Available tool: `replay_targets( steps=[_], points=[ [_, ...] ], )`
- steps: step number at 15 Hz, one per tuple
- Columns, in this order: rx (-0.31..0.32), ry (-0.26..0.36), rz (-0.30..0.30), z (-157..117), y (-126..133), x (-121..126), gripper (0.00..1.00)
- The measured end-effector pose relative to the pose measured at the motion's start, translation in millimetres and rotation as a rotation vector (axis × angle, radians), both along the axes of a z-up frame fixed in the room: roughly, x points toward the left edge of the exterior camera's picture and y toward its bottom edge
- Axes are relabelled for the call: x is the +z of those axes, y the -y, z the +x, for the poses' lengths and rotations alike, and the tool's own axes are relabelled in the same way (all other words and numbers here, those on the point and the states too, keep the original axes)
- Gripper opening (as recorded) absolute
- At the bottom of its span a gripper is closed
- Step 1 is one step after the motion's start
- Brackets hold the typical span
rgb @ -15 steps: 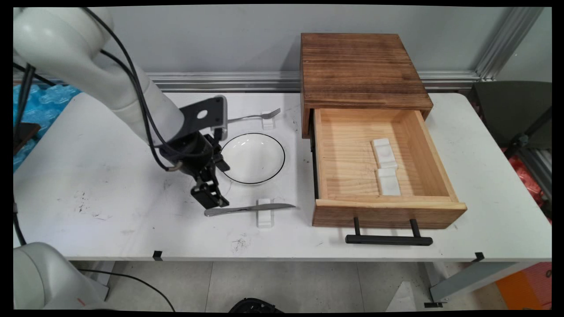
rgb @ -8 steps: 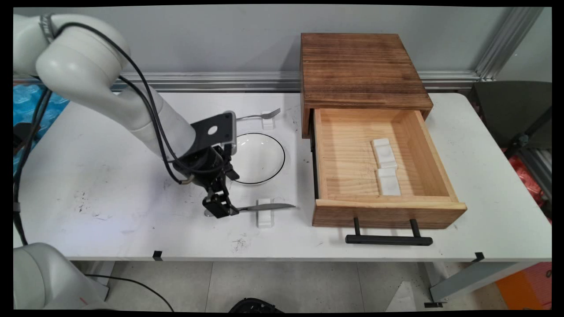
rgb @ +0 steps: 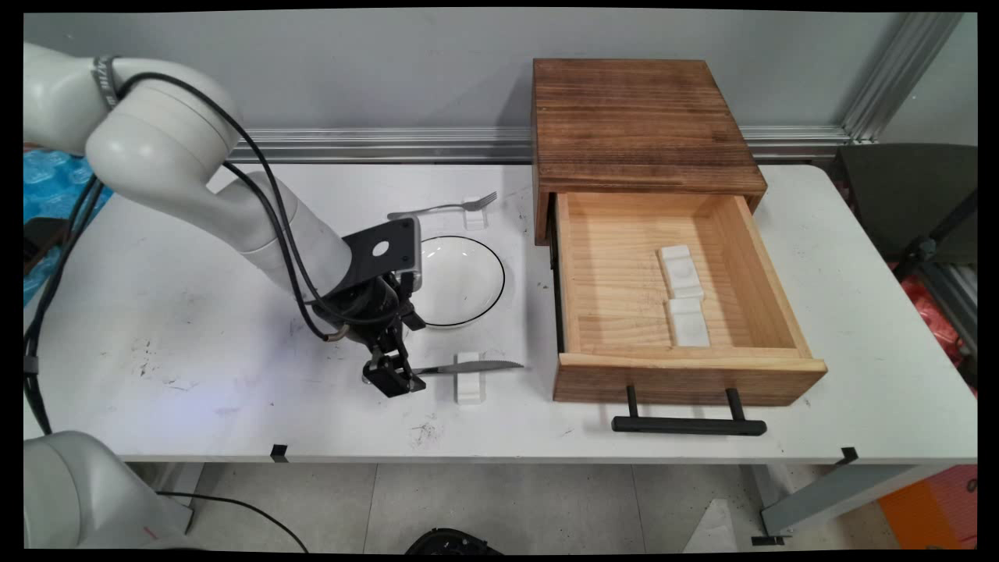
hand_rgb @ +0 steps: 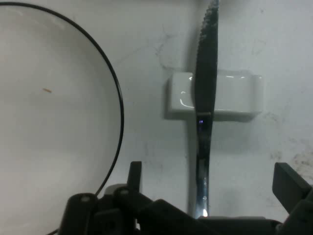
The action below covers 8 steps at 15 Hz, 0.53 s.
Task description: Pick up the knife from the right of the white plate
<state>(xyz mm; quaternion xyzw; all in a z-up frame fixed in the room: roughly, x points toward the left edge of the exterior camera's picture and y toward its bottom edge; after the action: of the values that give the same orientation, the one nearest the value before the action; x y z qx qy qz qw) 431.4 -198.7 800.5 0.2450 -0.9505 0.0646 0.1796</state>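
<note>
Main view: white table (rgb: 156,297) is filling most of the frame. Dark wooden cabinet (rgb: 636,125) is sitting at the 1 o'clock part of the table, its light pine drawer (rgb: 616,289) pulled out toward 6 o'clock, black bar handle (rgb: 688,424) at its front. Two white rests (rgb: 683,295) are lying inside the drawer, end to end, right of its middle. White arm (rgb: 234,211) is coming in from 10 o'clock, black cables hanging along it. White plate (rgb: 460,277) with black rim is lying at table centre, just left of the drawer. Fork (rgb: 445,207) is lying at the plate's 12 o'clock, tines propped on a small white block (rgb: 474,216). Knife (rgb: 468,366) is lying at the plate's 6 o'clock, blade pointing toward 3 o'clock, resting across a white knife rest (rgb: 468,382). Gripper (rgb: 394,378) is sitting low over the knife's handle end, at the rest's 9 o'clock.

Hand view: gripper (hand_rgb: 210,196) is spread open, one finger on each side of the knife (hand_rgb: 205,98) handle, not clamping it. Knife is lying across the knife rest (hand_rgb: 234,95), plate (hand_rgb: 54,112) at its 9 o'clock, apart from it.
</note>
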Motion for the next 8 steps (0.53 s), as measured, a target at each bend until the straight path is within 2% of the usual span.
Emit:
replay_targets(
  steps=[8],
  points=[
    [-0.004,-0.007,-0.015,-5,5,-19,1.0]
  ],
)
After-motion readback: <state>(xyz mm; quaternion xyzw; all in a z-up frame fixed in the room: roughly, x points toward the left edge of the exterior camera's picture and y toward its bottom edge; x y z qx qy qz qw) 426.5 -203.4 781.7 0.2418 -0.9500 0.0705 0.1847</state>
